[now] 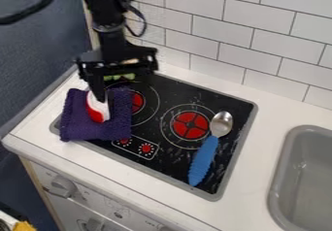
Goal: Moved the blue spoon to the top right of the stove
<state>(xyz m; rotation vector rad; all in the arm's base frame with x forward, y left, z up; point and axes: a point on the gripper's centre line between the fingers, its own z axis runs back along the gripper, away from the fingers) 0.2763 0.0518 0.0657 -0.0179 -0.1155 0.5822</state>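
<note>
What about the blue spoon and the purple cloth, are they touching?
Apart: the camera view shows stovetop and a red burner between spoon and cloth.

The spoon [204, 159] lay on the right of the stove [239, 109], the cloth [74, 123] left, the sink [283, 164] farther right.

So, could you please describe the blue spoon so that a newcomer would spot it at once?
Find the black stovetop to the left of the gray sink. Just right of its right-hand red burner lies the spoon, its shiny metal bowl toward the tiled wall. Its ribbed blue handle sets it apart from the purple cloth.
</note>
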